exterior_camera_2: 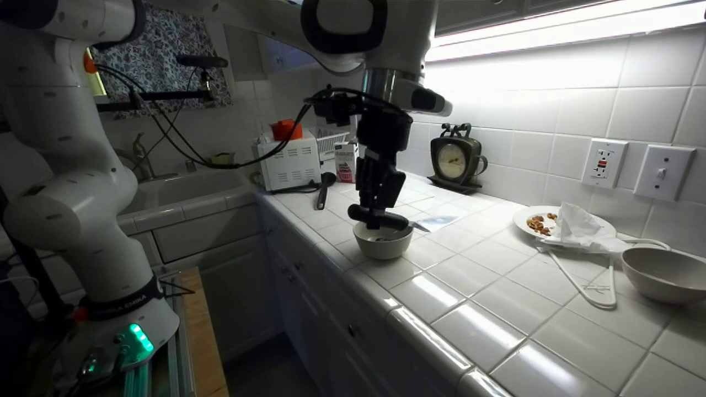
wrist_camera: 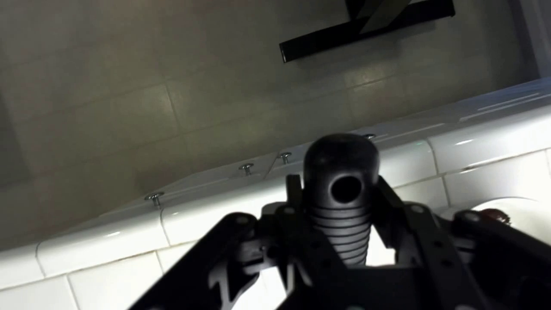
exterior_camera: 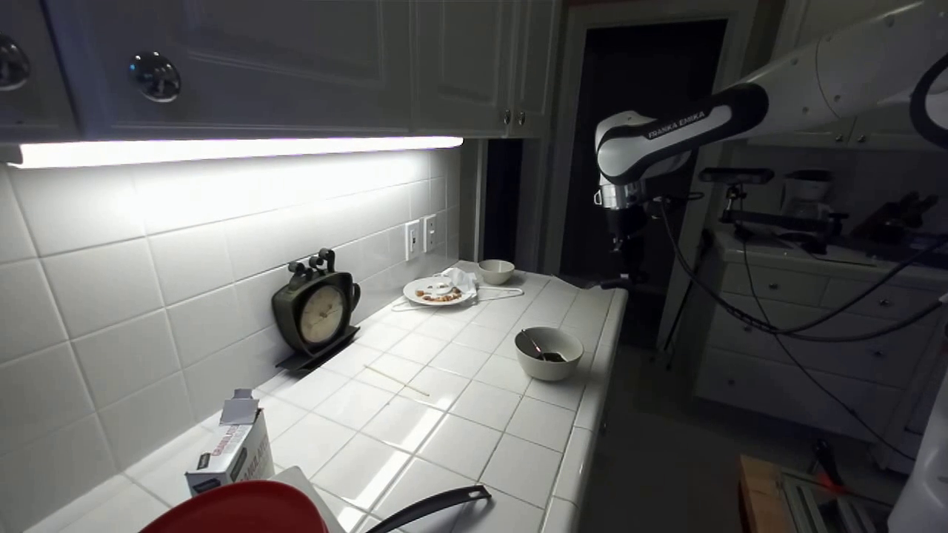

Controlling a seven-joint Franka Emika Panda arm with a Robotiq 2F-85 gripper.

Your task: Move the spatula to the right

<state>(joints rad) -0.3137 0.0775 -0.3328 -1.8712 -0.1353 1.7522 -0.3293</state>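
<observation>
Spatula [exterior_camera_2: 392, 220] and gripper [wrist_camera: 340, 193] already move as one: the fingers are closed in on the black handle [wrist_camera: 342, 209], so the thing lies directly between them. Its long axis runs crosswise to the front edge [wrist_camera: 103, 242] of the bench [exterior_camera_2: 474, 275]. In the wrist view the butt points to twelve o'clock, past that edge toward the floor [wrist_camera: 107, 107]; in an exterior view the silvery blade [exterior_camera: 572, 283] points to nine o'clock, inward. It looks lifted off the surface, though how high I cannot tell.

From the spatula, the bowl [exterior_camera: 548, 364] with dark contents sits near, at seven o'clock in that same exterior view. If "right" means the robot's own right, the carry should lead away from this bowl. In an exterior view, a bare stretch of bench reaches from the gripper toward between four and five o'clock, with the plate [exterior_camera_2: 519, 221] at three and the other bowl [exterior_camera_2: 664, 278] between three and four. What remains, I judge, is the sideways carry and release; bringing the handle inward first would lessen the risk of it tipping over the edge.
</observation>
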